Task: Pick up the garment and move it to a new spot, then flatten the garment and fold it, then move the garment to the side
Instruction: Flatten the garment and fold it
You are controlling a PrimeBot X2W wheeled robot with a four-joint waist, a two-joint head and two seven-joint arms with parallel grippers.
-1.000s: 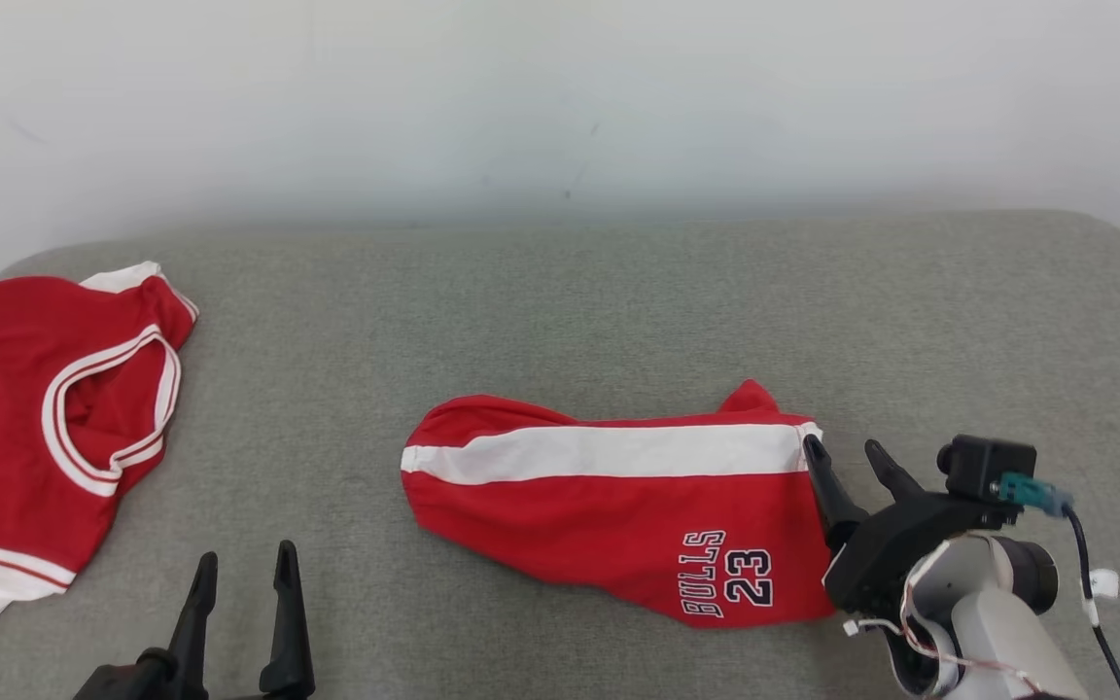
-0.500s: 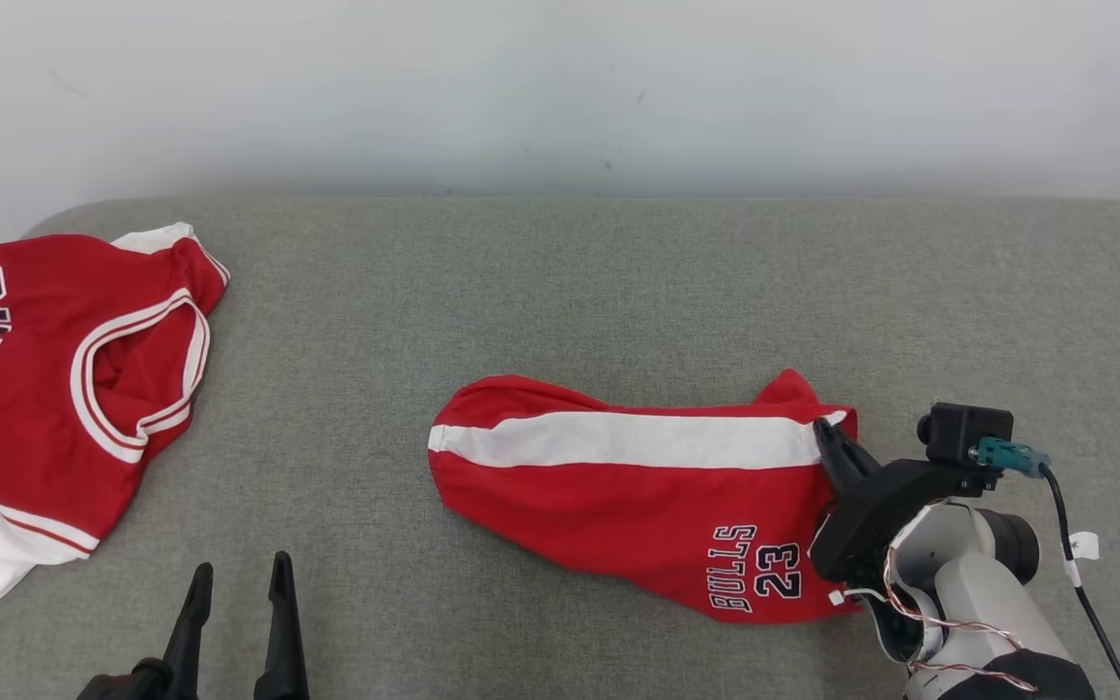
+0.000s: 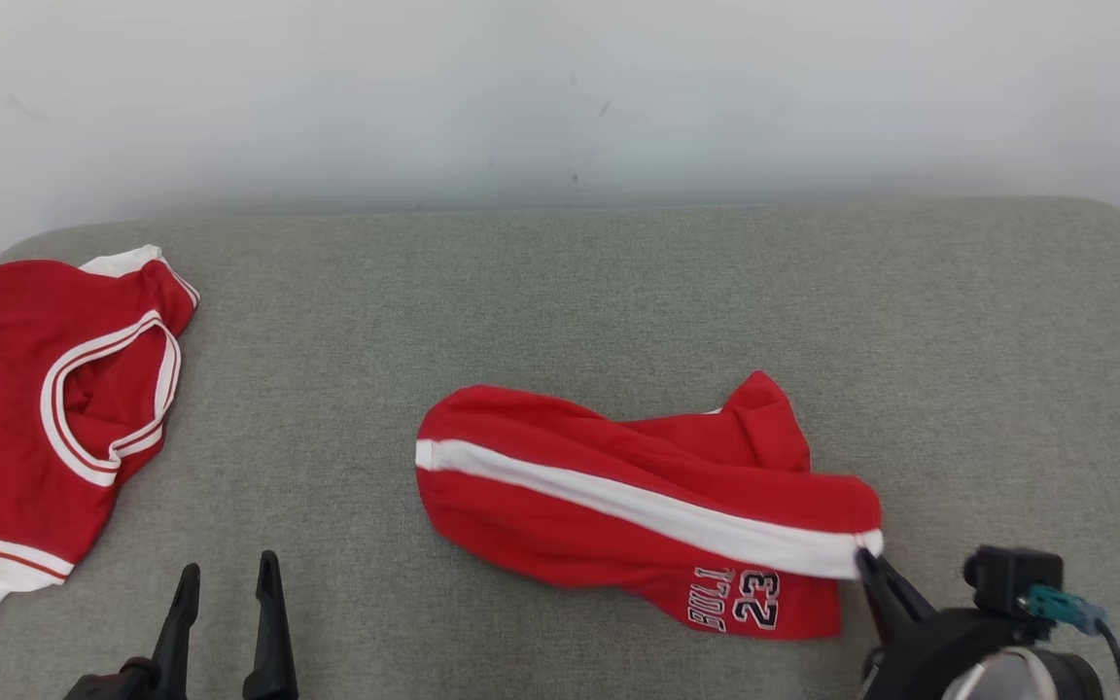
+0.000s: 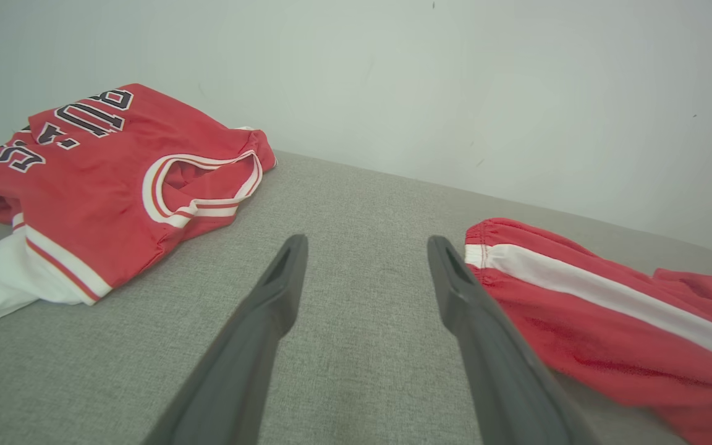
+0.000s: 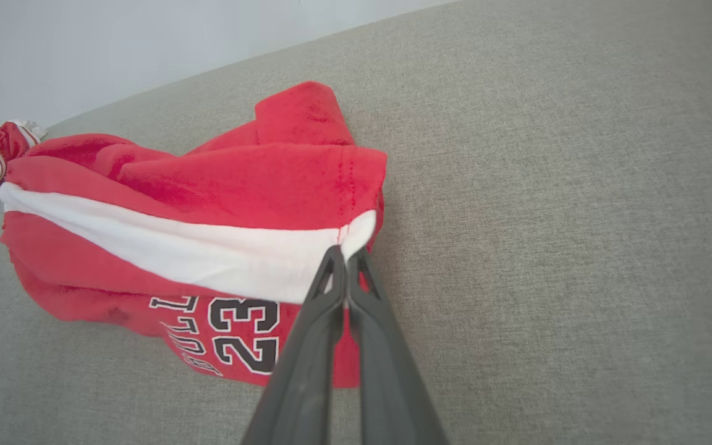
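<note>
While the left gripper [image 3: 228, 564] spreads its fingers wide and empty at seven o'clock, the right gripper [image 5: 347, 253] at five o'clock has its fingers pinched on the hem of the shorts [image 3: 618, 457].

**Two red garments on a grey desk [image 3: 560, 292]**

The desk is covered in grey woven fabric, has rounded far corners and stands against a pale wall. A pair of red shorts [image 3: 570, 525] with a white side stripe and a "23" print lies rumpled right of the middle, near the front edge. A red jersey [image 3: 6, 418] with white-trimmed openings lies at the far left, well apart from the shorts.
</note>
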